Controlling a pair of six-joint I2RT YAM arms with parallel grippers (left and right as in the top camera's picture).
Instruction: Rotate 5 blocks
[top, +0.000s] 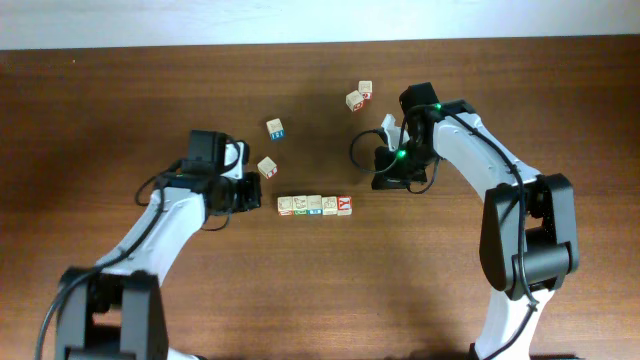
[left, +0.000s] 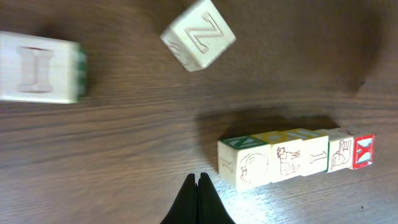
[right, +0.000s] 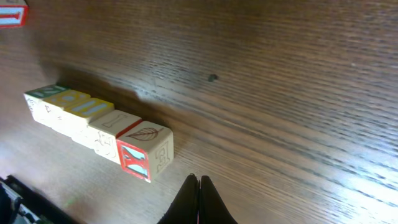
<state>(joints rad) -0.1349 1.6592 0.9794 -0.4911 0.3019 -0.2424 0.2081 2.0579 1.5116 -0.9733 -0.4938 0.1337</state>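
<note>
1. Blocks (top: 315, 205): five pale lettered cubes sit in one straight row, side against side, near the middle of the dark wooden tabletop (top: 120, 100), between the two arms.
2. On the left, the left gripper (left: 198, 185) has its jaws pressed together with nothing between them. Its tip points at the row's left end and stays clear of it.
3. Behind that end, apart from the row, lie two loose cubes. The N cube (left: 199, 34) sits skewed to the row, and the I cube (left: 40, 67) has a green edge.
4. At the row's right end is the end block (right: 144, 152), with a red letter panel on one face and a leaf drawing on its back side.
5. Further back and to the right, a pair of cubes (top: 359, 96) sits close together, well apart from the row.
6. On the right, the right gripper (right: 199, 185) also has its jaws pressed together and empty. It is near the red-lettered end of the row without touching it.
</note>
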